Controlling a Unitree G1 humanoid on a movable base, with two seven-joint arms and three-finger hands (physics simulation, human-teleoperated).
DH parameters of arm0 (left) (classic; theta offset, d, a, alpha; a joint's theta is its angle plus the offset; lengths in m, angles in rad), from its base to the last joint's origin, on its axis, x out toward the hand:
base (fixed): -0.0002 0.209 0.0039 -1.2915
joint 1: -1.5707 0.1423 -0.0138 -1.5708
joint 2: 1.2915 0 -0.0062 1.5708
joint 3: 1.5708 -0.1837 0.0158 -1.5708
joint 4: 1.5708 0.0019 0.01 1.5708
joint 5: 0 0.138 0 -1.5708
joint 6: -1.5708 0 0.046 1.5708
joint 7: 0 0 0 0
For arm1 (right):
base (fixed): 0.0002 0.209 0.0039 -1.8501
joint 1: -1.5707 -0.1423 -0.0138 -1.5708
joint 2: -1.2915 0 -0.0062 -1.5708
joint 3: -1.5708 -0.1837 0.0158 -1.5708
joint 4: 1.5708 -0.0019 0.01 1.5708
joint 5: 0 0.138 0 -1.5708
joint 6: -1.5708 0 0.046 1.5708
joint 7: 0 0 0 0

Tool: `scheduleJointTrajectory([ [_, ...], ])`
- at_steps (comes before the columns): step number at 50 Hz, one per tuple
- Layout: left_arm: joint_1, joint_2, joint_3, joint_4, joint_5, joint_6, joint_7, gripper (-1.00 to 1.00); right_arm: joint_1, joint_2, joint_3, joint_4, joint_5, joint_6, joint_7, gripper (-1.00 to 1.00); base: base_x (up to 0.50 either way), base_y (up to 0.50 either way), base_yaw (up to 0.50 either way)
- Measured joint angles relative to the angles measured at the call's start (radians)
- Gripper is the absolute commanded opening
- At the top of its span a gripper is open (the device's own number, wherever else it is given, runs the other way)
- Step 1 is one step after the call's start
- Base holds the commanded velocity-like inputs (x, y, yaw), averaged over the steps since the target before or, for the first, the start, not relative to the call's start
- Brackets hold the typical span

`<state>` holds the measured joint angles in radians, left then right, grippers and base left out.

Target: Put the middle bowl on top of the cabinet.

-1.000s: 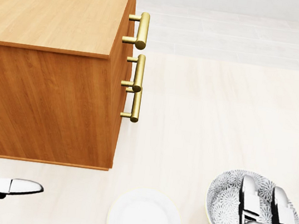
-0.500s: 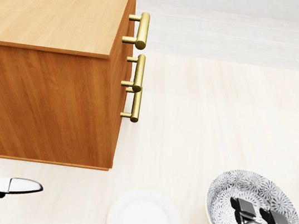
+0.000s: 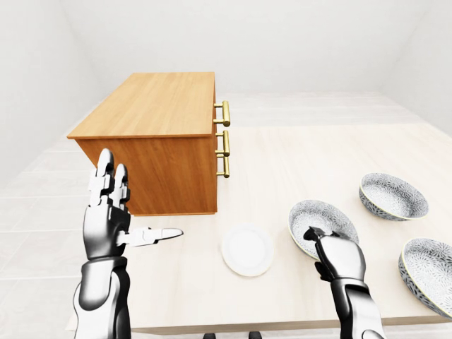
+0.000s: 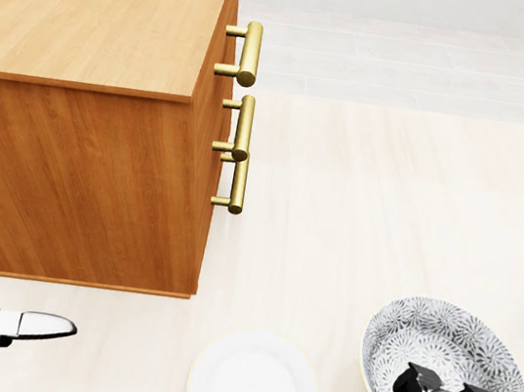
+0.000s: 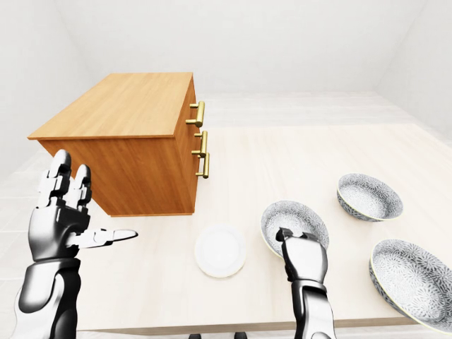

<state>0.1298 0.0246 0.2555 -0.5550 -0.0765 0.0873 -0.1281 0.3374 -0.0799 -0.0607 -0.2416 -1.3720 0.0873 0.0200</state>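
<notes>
- The patterned bowl (image 3: 321, 214) sits on the desk (image 3: 296, 152) in the lower right of the left-eye view. It is the leftmost of three bowls, and its near rim lies under the right hand (image 3: 339, 258).
- The right hand comes up from the bottom edge of the view. Its fingers (image 4: 415, 380) are curled down over the bowl's near rim, tips inside the bowl and closed on the edge. The thumb is hidden.
- A white plate (image 3: 247, 249) lies flat just to the left of the bowl, apart from it, with a narrow strip of desk between them.
- A second bowl (image 3: 393, 196) stands up and to the right, and a third bowl (image 3: 429, 265) sits at the right edge of the view. Both are apart from the held one.
- A wide band of open desk runs from the bowl and plate up and left to the cabinet (image 3: 162, 106).
- The cabinet stands on the left part of the desk. Its flat wooden top is above the height of the bowls, and three brass handles (image 3: 224, 113) stick out from its right face toward the open desk.
- The left hand (image 3: 107, 215) is raised below the cabinet's near face, fingers spread upward and thumb pointing right, holding nothing.
- The desk's near edge runs along the bottom of the eye views, close to the plate and both arms.
</notes>
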Motion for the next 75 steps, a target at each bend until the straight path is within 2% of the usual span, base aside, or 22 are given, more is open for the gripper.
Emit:
scheduleJointTrajectory([
  [1, 0.0, 0.0, 0.0, 0.0, 0.0, 0.0, 0.0, 1.0, 0.0, 0.0, 0.0, 0.0, 0.0, 0.0, 0.0, 0.04, 0.0, 0.0, 0.0],
  [3, 0.001, 0.0, 0.0, 0.0, 0.0, 0.0, 0.0, 1.0, 0.001, 0.0, 0.0, 0.0, -0.002, 0.0, 0.001, 0.0, 0.0, 0.0, 0.0],
  [8, 0.003, 0.0, 0.001, 0.001, -0.001, 0.0, 0.0, 1.0, 0.002, 0.0, 0.001, 0.0, -0.005, 0.0, 0.001, 0.06, 0.0, 0.0, 0.0],
  [19, 0.008, -0.001, 0.006, -0.014, -0.004, 0.0, -0.002, 1.0, 0.004, 0.001, -0.003, -0.008, -0.006, 0.0, 0.01, -0.18, 0.0, 0.0, 0.0],
  [20, 0.009, -0.001, 0.006, -0.016, -0.005, 0.0, -0.003, 1.0, 0.005, 0.002, -0.003, -0.01, -0.006, 0.0, 0.012, -0.22, 0.0, 0.0, 0.0],
  [21, 0.01, -0.002, 0.007, -0.017, -0.005, 0.0, -0.003, 1.0, 0.006, 0.002, -0.005, -0.012, -0.006, 0.0, 0.013, -0.45, 0.0, 0.0, 0.0],
  [22, 0.01, -0.002, 0.007, -0.019, -0.005, 0.0, -0.003, 1.0, 0.006, 0.002, -0.007, -0.015, -0.006, 0.0, 0.015, -0.45, 0.0, 0.0, 0.0],
  [24, 0.011, -0.002, 0.008, -0.022, -0.006, 0.0, -0.004, 1.0, 0.006, 0.003, -0.008, -0.02, -0.013, 0.0, 0.02, -0.61, 0.0, 0.0, 0.0],
  [25, 0.011, -0.002, 0.008, -0.023, -0.006, 0.0, -0.004, 1.0, 0.006, 0.004, -0.009, -0.022, -0.012, 0.0, 0.022, -0.87, 0.0, 0.0, 0.0],
  [26, 0.011, -0.003, 0.008, -0.024, -0.006, 0.0, -0.004, 1.0, 0.007, 0.004, -0.01, -0.025, -0.012, 0.0, 0.026, -1.0, 0.0, 0.0, 0.0],
  [57, 0.015, -0.004, 0.031, -0.071, -0.018, 0.0, -0.016, 1.0, 0.011, 0.034, -0.051, -0.207, -0.024, 0.0, 0.166, -1.0, 0.0, 0.0, 0.0],
  [75, 0.014, -0.006, 0.035, -0.068, -0.02, 0.0, -0.021, 1.0, -0.147, 0.015, -0.079, -0.229, -0.019, 0.0, 0.27, -1.0, 0.0, 0.0, 0.0],
])
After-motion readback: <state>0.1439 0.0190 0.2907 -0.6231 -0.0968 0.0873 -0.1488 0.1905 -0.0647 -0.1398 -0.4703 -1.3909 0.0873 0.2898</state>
